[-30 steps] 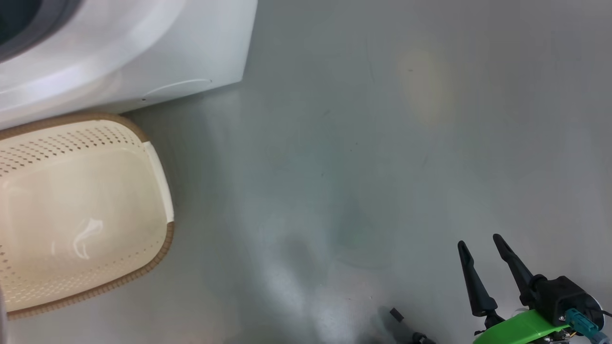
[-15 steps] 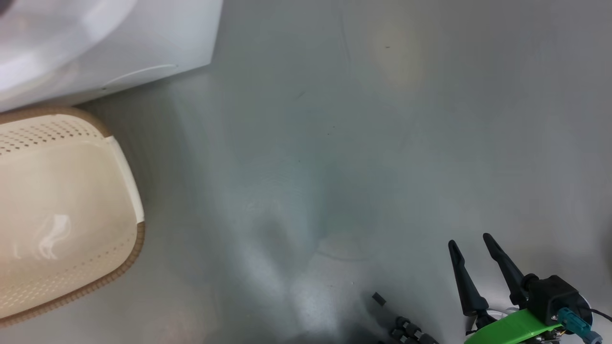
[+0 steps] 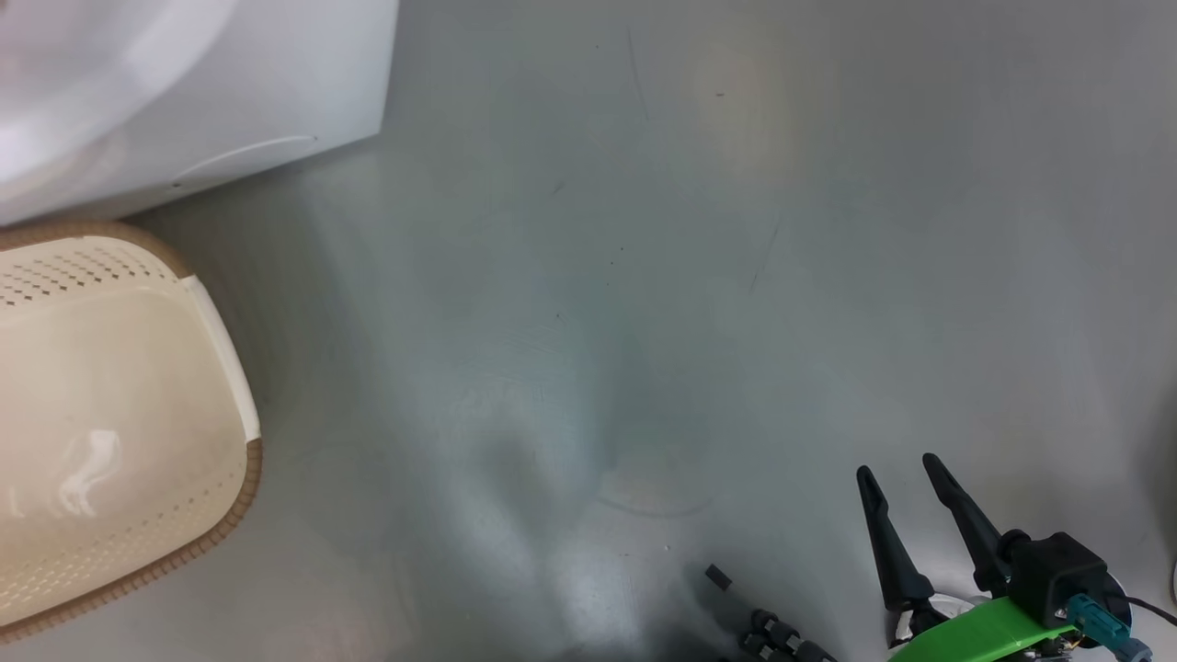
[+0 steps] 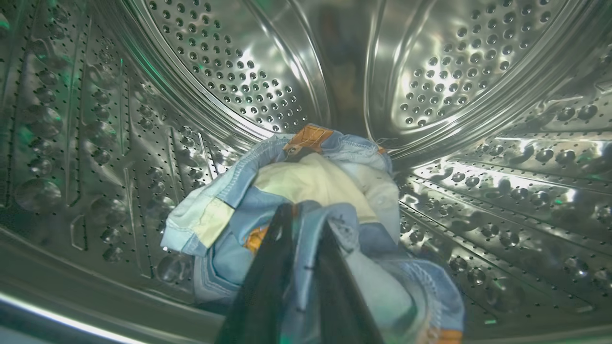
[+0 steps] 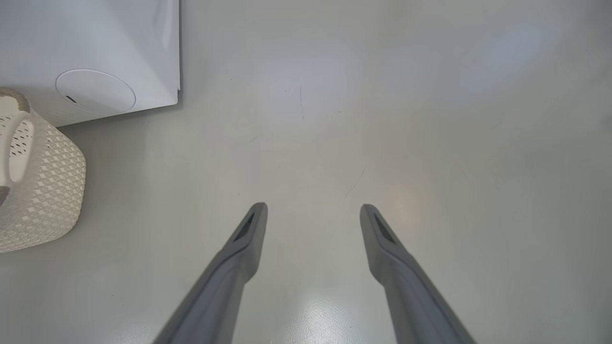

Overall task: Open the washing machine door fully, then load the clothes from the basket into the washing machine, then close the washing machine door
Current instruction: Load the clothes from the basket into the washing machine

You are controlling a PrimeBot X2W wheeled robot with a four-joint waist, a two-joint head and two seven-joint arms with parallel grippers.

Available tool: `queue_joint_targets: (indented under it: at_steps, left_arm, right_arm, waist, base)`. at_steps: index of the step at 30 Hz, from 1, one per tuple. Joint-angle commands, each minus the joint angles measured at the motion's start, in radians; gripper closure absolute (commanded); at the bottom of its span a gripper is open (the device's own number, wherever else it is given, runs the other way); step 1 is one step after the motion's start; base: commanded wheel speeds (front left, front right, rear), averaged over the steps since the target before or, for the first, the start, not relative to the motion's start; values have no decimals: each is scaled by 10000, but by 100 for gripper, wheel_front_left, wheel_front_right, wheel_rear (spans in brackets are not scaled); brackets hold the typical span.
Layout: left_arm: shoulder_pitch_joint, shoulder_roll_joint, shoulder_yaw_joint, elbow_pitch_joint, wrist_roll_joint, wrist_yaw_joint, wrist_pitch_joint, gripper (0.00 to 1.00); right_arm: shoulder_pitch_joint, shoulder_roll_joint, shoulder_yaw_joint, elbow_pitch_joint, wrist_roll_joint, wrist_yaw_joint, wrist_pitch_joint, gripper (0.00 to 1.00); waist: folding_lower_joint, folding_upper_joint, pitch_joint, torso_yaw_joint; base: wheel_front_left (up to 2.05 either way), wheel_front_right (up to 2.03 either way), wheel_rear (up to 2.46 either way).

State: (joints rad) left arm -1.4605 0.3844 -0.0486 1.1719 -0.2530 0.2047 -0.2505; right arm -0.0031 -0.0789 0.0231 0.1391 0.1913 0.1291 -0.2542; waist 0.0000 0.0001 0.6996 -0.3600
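Left wrist view: the clothes (image 4: 315, 177) sit in the drum (image 4: 229, 71), pinched by the left gripper (image 4: 306, 217)

The clothes, light blue fabric around a cream piece, are inside the steel drum of the washing machine (image 3: 230, 83). The left gripper's 2 fingers stand nearly together, a blue fold nipped between them. In the head view the basket (image 3: 221, 524) sits at 9 o'clock, just beside the machine at 11 o'clock. At 5 o'clock the right gripper (image 3: 897, 464) is spread wide over the grey floor (image 3: 644, 230).

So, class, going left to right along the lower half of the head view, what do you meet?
The basket → bare floor → a small dark ribbed piece at the bottom edge → the right gripper, open.
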Motion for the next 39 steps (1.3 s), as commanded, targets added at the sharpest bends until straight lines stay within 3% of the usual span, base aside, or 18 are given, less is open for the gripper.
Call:
queue_joint_targets:
  at_steps: [1, 5, 11, 20, 26, 39]
  left_arm:
    - [-186, 410, -97, 102, 100, -111, 270, 0]
    - [-396, 388, -272, 439, 194, -128, 457, 0]
    - [-344, 80, -440, 914, 218, 295, 1232, 0]
    - [364, -607, -371, 1075, -82, 820, 813, 0]
    - [853, -1095, -331, 1111, -301, 802, 399, 0]
    - [1945, -1992, -86, 1002, -904, 161, -81, 0]
  right_arm:
    - [159, -156, 186, -98, 119, 16, -76, 0]
    - [137, -130, 195, -89, 126, 16, -76, 0]
    - [117, -127, 288, 56, 136, 16, -76, 0]
    - [-1, -181, 173, 140, 137, 16, -76, 0]
    - [-86, -257, 211, 201, 107, 16, -76, 0]
    - [-211, -324, 136, 391, -52, 16, -76, 0]
  waist:
    - [0, -1, -22, 30]
    - [0, -1, -14, 76]
    - [0, -1, -250, 236]
    - [0, -1, -789, 775]
    - [0, -1, -1243, 1241]
    - [0, -1, -2327, 2073]
  base:
    - [0, 0, 0]
    - [0, 0, 0]
    - [0, 0, 0]
    - [0, 0, 0]
    - [0, 0, 0]
    - [0, 0, 0]
